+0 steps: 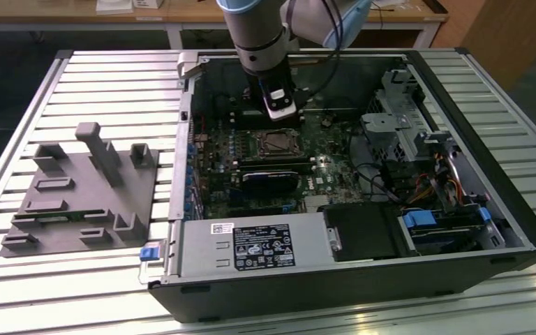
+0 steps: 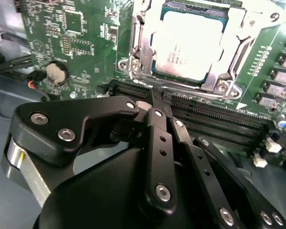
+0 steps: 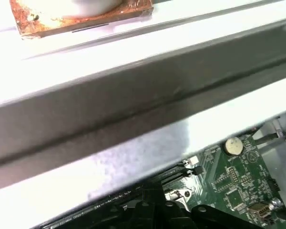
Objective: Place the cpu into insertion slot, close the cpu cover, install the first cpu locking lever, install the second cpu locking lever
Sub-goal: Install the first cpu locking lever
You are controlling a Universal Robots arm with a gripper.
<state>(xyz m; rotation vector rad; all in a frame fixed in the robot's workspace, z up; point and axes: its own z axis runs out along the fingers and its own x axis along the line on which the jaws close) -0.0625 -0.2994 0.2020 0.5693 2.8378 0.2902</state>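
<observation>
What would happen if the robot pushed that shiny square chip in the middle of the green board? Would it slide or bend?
Probably neither. The cpu has a flat metal top, so it looks stiff. It sits inside the insertion slot with the cpu cover framing its edges, so a sideways push likely would not slide it. It looks thin and light, and probably delicate underneath.

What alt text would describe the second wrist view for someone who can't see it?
The cpu sits in the insertion slot with the cpu cover closed around it. The black gripper hovers just beside the socket, over the memory slots on the green motherboard.
</observation>
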